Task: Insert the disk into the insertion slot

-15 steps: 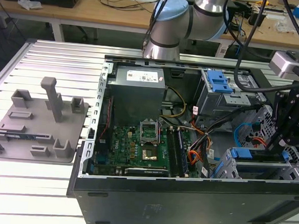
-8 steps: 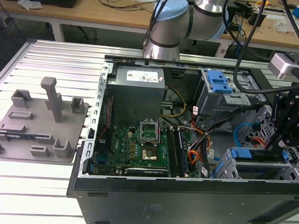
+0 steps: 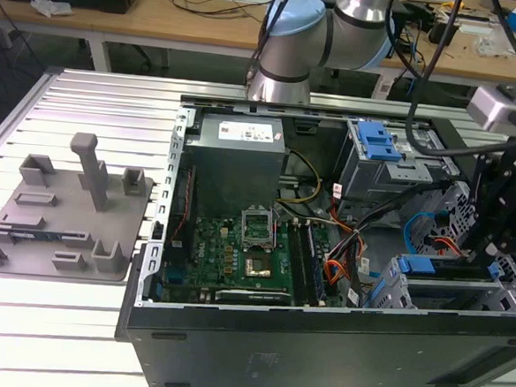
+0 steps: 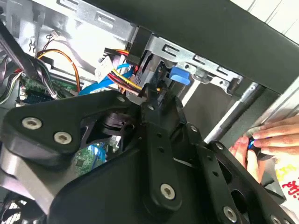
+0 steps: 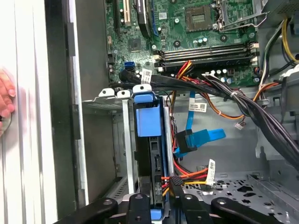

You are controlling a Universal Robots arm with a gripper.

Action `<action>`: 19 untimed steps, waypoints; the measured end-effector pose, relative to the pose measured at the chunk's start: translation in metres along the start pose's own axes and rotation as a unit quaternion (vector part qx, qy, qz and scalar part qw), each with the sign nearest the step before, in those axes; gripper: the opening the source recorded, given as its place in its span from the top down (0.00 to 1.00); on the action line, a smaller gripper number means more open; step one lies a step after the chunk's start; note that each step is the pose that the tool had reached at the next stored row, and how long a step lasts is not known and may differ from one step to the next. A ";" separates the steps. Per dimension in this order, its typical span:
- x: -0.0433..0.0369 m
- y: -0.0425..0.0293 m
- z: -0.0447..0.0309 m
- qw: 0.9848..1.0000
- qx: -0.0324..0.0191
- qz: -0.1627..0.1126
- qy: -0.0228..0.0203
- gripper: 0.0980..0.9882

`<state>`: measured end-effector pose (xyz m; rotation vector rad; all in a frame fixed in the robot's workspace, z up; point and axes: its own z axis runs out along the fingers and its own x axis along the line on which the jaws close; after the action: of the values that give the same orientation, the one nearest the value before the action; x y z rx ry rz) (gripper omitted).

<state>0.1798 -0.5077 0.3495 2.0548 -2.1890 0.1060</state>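
In the exterior view, the disk (image 3: 436, 266) sits low on the exterior view's right, standing on edge inside the insertion slot (image 3: 395, 293). Its blue carrier rim shows above the grey walls, and the gripper (image 3: 493, 247) hangs over the end nearer the frame's right border. The disk's long visible axis runs across the frame from the exterior view's left to its right, roughly parallel with the black wall of the computer case (image 3: 318, 348). Its thin edge points up toward the case's open side. In the second wrist view, a person's hands are outside the case rim, close beside the arm's black linkage. A bundle of coloured power cables (image 4: 119, 79) hangs just beside the cage. In the first wrist view the disk is edge-on, with its broad blue tab at the end toward the motherboard (image 5: 187, 28). The two fingers (image 5: 138, 207) flank the opposite end and look clamped on the disk, though the contact itself is cut off by the frame. The risk I see is jamming: if the disk tilts off the cage walls' line, the carrier could bind instead of seating. The red and yellow wires and the blue data cable (image 5: 202, 136) lie near enough to be pinched. The hands are near enough to be struck.
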 end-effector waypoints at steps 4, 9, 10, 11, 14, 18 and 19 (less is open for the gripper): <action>0.0023 0.0011 -0.0243 1.000 0.000 0.000 0.001 0.77; 0.0033 0.0016 -0.0348 1.000 0.000 0.000 0.002 0.77; 0.0034 0.0016 -0.0350 1.000 0.000 0.000 0.002 0.77; 0.0034 0.0016 -0.0350 1.000 0.000 0.000 0.002 0.77; 0.0037 0.0017 -0.0379 1.000 0.000 0.000 0.005 0.77; 0.0038 0.0018 -0.0383 1.000 0.000 0.000 0.006 0.77; 0.0038 0.0017 -0.0383 1.000 0.000 0.000 0.006 0.77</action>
<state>0.1798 -0.5057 0.3880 2.0488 -2.1832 0.1184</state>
